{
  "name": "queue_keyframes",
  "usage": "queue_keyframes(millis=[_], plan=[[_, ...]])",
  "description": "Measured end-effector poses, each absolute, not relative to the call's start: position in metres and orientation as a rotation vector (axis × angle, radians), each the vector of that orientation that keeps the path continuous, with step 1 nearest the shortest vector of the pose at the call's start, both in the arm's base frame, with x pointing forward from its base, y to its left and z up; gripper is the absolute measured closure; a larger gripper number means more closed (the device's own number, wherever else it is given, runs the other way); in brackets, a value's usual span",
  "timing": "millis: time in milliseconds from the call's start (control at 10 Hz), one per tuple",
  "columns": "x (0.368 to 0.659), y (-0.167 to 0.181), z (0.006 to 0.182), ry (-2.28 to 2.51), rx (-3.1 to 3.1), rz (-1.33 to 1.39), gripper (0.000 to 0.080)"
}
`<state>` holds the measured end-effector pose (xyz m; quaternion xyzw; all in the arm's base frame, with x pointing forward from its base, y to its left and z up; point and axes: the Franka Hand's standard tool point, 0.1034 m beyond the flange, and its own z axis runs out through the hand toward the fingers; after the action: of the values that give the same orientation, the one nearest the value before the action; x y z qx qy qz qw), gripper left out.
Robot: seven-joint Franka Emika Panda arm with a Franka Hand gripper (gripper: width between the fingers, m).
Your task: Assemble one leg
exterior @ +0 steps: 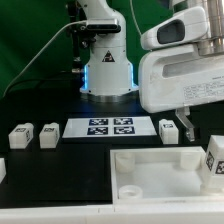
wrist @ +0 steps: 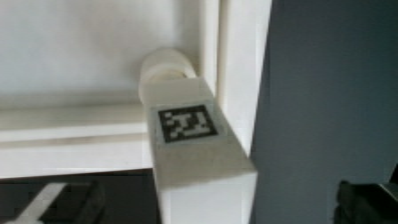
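A leg (exterior: 214, 156), a small white block with a square tag, stands upright at the near right corner of the white panel (exterior: 160, 172) on the exterior view's right. In the wrist view the leg (wrist: 192, 140) runs from between my fingers down to the panel (wrist: 71, 60), its far end at the panel's corner. My gripper (exterior: 203, 132) hangs just above it. Both dark fingers show beside the leg. In the wrist view my gripper (wrist: 205, 208) has both fingers (wrist: 45, 205) standing clear of the leg's sides, so it is open.
Three more legs lie on the black table: two on the exterior view's left (exterior: 20, 133) (exterior: 48, 135) and one near a finger (exterior: 168, 130). The marker board (exterior: 110, 127) lies in the middle. The robot base (exterior: 107, 70) stands behind it.
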<state>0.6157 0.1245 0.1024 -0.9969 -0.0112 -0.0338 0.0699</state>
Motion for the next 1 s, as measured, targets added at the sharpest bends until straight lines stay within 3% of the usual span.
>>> queue_keyframes(millis=[200, 600, 1000], plan=[[0.614, 0.123, 0.094, -0.089, -3.01, 0.127, 0.0151], [0.62, 0.123, 0.093, -0.085, -3.013, 0.098, 0.0151], [0.627, 0.116, 0.08, -0.048, -3.053, 0.041, 0.0151]])
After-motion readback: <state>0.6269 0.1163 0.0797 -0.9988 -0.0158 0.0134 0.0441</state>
